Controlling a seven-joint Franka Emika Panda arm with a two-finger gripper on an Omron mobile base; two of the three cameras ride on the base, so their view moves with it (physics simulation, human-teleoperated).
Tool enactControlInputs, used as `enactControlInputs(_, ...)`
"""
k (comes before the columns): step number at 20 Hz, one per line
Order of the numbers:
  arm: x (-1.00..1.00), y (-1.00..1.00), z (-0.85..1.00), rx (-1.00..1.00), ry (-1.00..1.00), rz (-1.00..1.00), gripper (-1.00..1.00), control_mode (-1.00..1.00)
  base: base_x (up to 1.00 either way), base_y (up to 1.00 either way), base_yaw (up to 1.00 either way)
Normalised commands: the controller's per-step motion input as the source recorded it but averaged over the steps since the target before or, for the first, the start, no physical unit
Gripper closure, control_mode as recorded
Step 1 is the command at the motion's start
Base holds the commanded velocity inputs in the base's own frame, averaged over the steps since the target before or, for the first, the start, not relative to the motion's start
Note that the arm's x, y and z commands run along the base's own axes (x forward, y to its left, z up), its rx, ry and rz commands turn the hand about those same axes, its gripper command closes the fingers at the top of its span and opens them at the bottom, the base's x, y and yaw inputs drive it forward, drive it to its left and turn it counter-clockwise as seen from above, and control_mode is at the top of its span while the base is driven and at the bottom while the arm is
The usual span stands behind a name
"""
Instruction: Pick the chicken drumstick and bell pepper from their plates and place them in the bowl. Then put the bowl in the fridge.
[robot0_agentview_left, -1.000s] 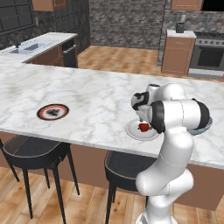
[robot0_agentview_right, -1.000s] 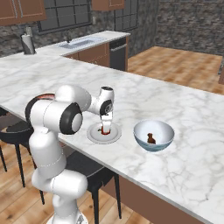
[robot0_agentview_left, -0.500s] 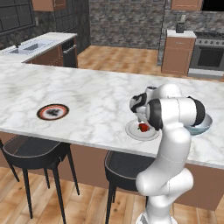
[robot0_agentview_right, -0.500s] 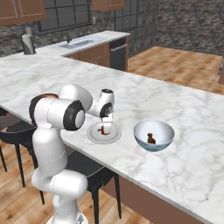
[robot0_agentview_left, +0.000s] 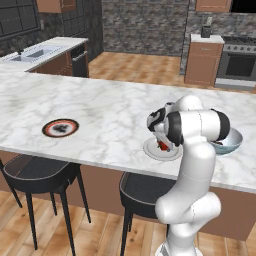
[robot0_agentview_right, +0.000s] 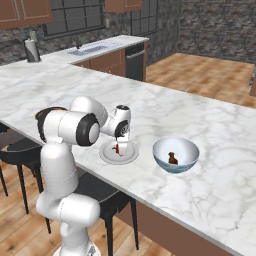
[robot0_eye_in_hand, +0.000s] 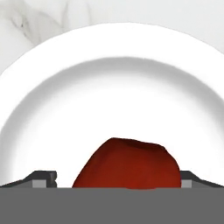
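The glossy red bell pepper (robot0_eye_in_hand: 127, 164) lies on the plain white plate (robot0_eye_in_hand: 112, 43) near the counter's front edge. My gripper (robot0_agentview_right: 119, 145) points straight down onto that plate (robot0_agentview_right: 131, 156), open, with a finger on each side of the pepper (robot0_agentview_right: 118, 148) and a small gap on one side. To the right of the plate stands the white bowl (robot0_agentview_right: 176, 167) with the brown chicken drumstick (robot0_agentview_right: 172, 159) inside. The dark-centred plate (robot0_agentview_left: 60, 128) with the red-orange rim sits far to the left with a small dark smear on it. The fridge is out of view.
Two black stools (robot0_agentview_left: 37, 172) stand under the counter's front edge. A sink (robot0_agentview_right: 92, 47) is on the back counter, and a stove (robot0_agentview_left: 239, 67) stands against the far wall. Bare marble (robot0_agentview_left: 110, 107) stretches between the two plates.
The gripper has come down over the white plate, and its fingers now straddle the bell pepper. Plates, bowl and drumstick have stayed where they were.
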Motion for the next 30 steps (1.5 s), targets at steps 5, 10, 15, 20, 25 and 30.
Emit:
enactControlInputs(5, -0.05, -0.06, -0.12, 0.01, 0.0, 0.0, 1.0, -1.0, 0.0, 0.0, 0.0)
enactControlInputs(10, -0.31, -0.1, 0.09, 0.03, -0.02, 0.0, 1.0, -1.0, 0.0, 0.0, 0.0)
enactControlInputs(15, -0.3, -0.04, 0.49, 0.05, 0.0, 0.01, 1.0, -1.0, 0.0, 0.0, 0.0)
enactControlInputs(20, -0.32, -0.07, 0.71, 0.03, 0.0, 0.22, 1.0, -1.0, 0.0, 0.0, 0.0)
enactControlInputs(25, -0.35, -0.19, 0.62, 0.0, 0.0, 0.29, 1.0, -1.0, 0.0, 0.0, 0.0)
enactControlInputs(30, -0.29, -0.43, 0.38, 0.0, 0.0, 0.22, 1.0, -1.0, 0.0, 0.0, 0.0)
